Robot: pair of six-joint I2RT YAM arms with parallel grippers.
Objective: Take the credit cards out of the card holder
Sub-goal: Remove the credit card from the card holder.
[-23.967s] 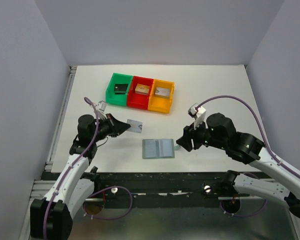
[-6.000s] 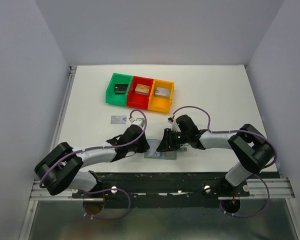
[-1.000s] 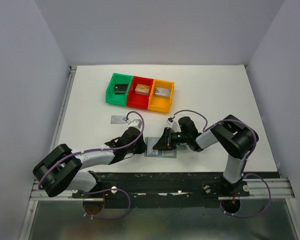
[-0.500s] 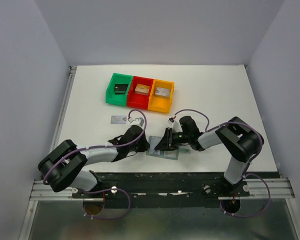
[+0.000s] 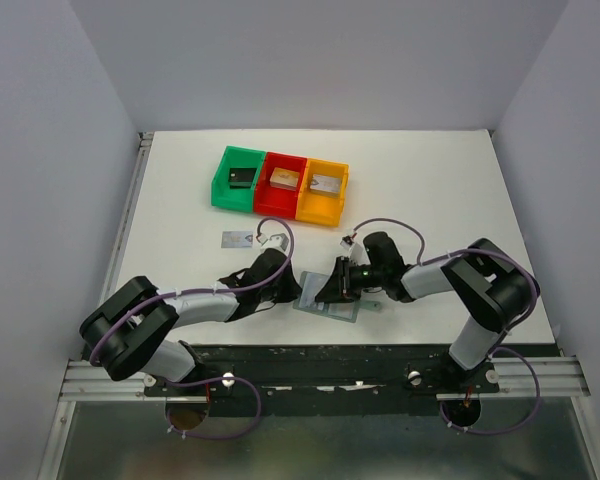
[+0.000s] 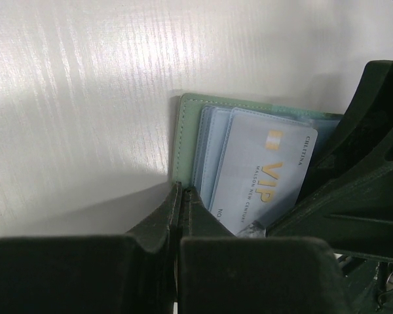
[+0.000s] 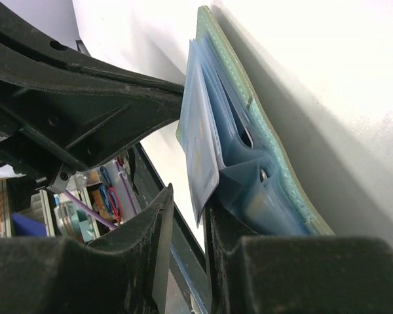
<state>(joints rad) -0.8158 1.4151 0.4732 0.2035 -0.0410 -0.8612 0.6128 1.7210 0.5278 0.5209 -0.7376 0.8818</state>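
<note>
The card holder (image 5: 346,308) lies open near the table's front edge, turned askew; it is grey-green with pale blue pockets (image 6: 203,154). A pale grey credit card (image 6: 268,176) marked VIP sticks partway out of a pocket. My right gripper (image 5: 327,292) is low over the holder. Its jaws stand a little apart around the card's (image 7: 198,154) lower corner, which rests against one finger with a gap to the other. My left gripper (image 6: 181,191) is shut, its tips at the holder's left edge (image 5: 302,292). A silvery credit card (image 5: 237,238) lies loose on the table behind the left arm.
Green (image 5: 224,190), red (image 5: 280,209) and orange (image 5: 320,213) bins stand in a row at the back, each with a small block inside. The table's black front rail (image 5: 310,352) runs just below the holder. White walls close in both sides.
The card holder has swung askew and slid slightly right. The right wrist has moved a little right with it. The left gripper stays shut at the holder's edge.
</note>
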